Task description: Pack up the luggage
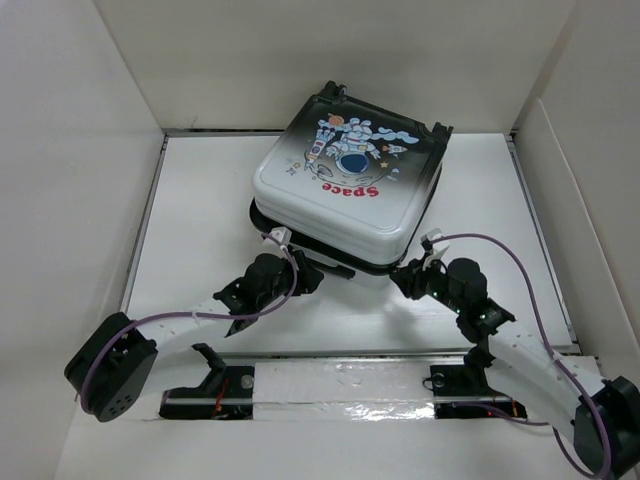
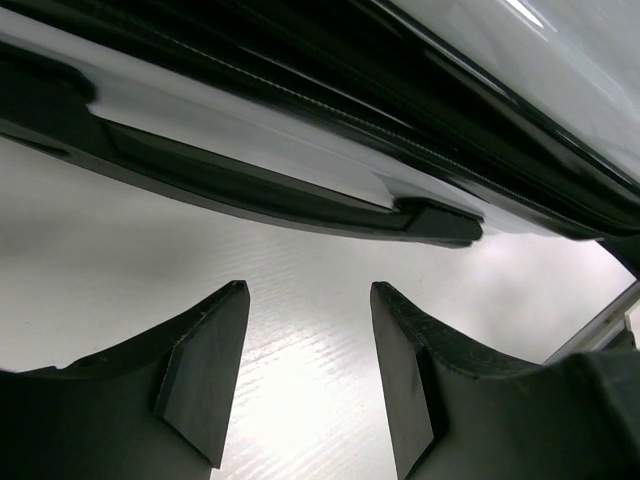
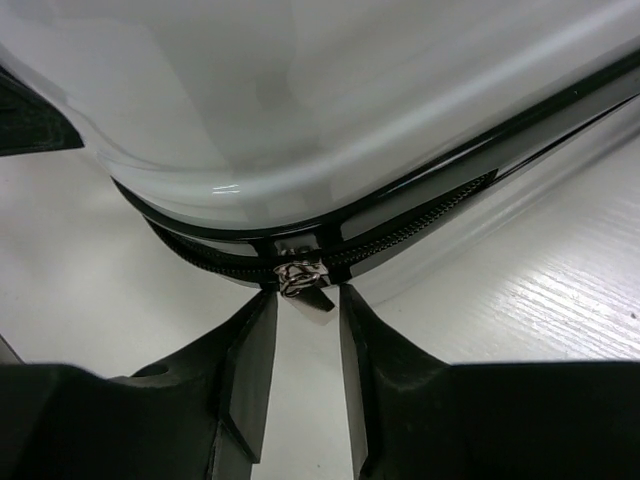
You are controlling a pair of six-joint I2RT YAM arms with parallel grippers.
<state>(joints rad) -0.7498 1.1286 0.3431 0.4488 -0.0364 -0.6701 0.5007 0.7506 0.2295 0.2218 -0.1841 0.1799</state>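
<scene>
The luggage (image 1: pixel 345 180) lies flat on the white table with its astronaut and red "Space" print facing up and its lid down. My left gripper (image 1: pixel 308 280) is at its near left edge. In the left wrist view that gripper (image 2: pixel 308 290) stands open over bare table, just short of the dark side handle (image 2: pixel 250 190). My right gripper (image 1: pixel 412 277) is at the near right corner. In the right wrist view its narrow-set fingertips (image 3: pixel 307 295) flank the metal zipper pull (image 3: pixel 303 283) on the black zipper line of the luggage (image 3: pixel 300 100), and a gap shows on each side of the pull.
White walls (image 1: pixel 80 150) box in the table on the left, back and right. The arms' mounting rail (image 1: pixel 340 385) runs along the near edge. Purple cables (image 1: pixel 500 250) loop off both arms.
</scene>
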